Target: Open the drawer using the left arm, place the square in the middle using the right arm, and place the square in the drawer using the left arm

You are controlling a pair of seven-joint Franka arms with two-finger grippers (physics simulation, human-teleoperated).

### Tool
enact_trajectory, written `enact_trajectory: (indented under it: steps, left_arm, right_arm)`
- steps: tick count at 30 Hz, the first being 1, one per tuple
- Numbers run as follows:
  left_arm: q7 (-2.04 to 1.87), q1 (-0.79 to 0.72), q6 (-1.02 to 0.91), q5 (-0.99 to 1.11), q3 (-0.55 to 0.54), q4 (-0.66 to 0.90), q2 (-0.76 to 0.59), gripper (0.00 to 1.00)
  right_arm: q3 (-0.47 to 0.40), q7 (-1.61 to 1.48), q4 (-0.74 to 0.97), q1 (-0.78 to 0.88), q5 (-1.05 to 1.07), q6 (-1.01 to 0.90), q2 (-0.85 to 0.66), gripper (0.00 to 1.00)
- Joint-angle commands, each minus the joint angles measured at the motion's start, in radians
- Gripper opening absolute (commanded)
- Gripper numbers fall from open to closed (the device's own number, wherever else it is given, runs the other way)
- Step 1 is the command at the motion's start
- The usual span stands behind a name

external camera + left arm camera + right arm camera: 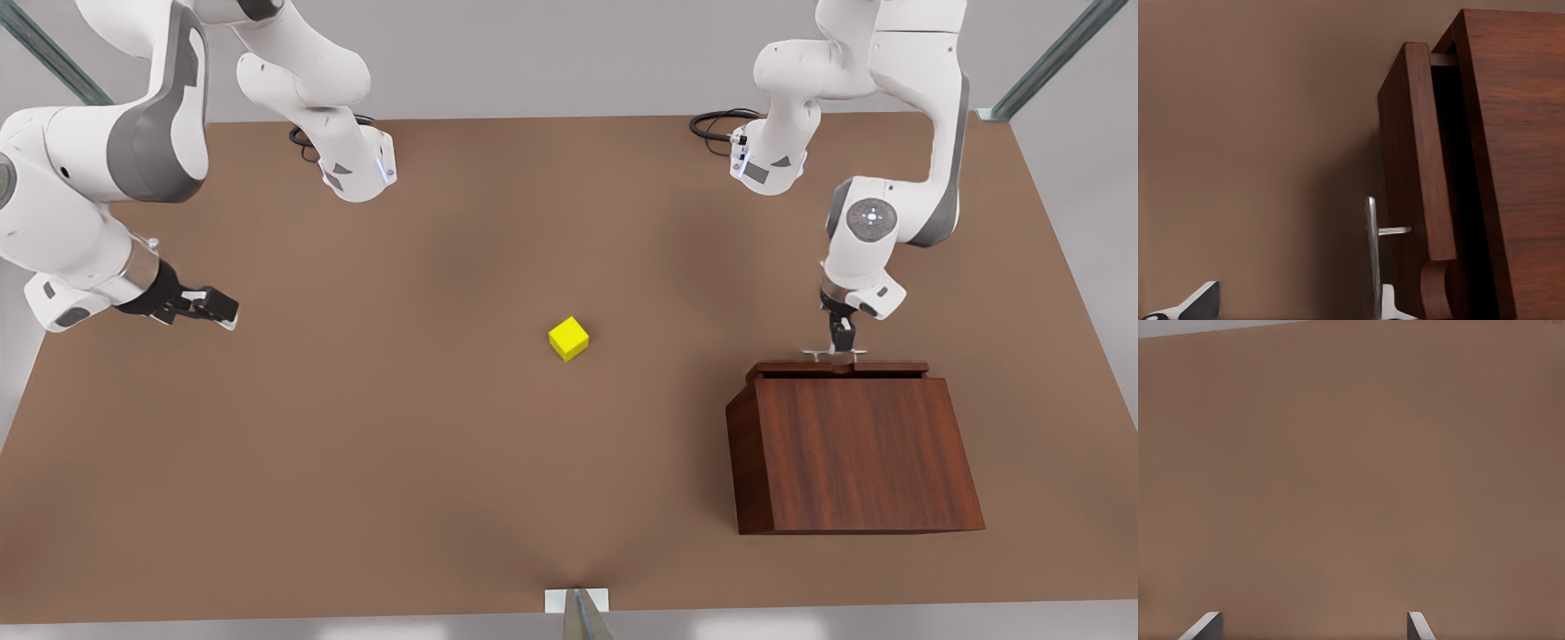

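Drawer (836, 367) handle (1371, 253) between left end effector (839, 345) fingers

Grey walls (569, 53), metal struts (1049, 62)

Dark reddish-brown grained wooden box (853, 453) with slight sheen, thin bright metal bar handle (1371, 253), plain matte brown tabletop (373, 427), smooth bright yellow cube (569, 339)

Bare tabletop (373, 427) rings the square (569, 339); wooden box (853, 449) well apart.
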Motion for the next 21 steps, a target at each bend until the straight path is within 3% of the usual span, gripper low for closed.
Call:
enact_trajectory:
  steps: [1,21]
  left_arm:
    - [0.129,0.013,0.065,0.038,-0.013,-0.003,0.007,1.00]
    - [0.130,0.016,-0.085,-0.109,-0.077,0.000,-0.018,1.00]
  right_arm:
    - [0.000,-0.049,0.001,0.002,0.003,-0.001,-0.001,1.00]
    - [0.002,-0.050,0.001,0.004,0.007,-0.002,-0.001,1.00]
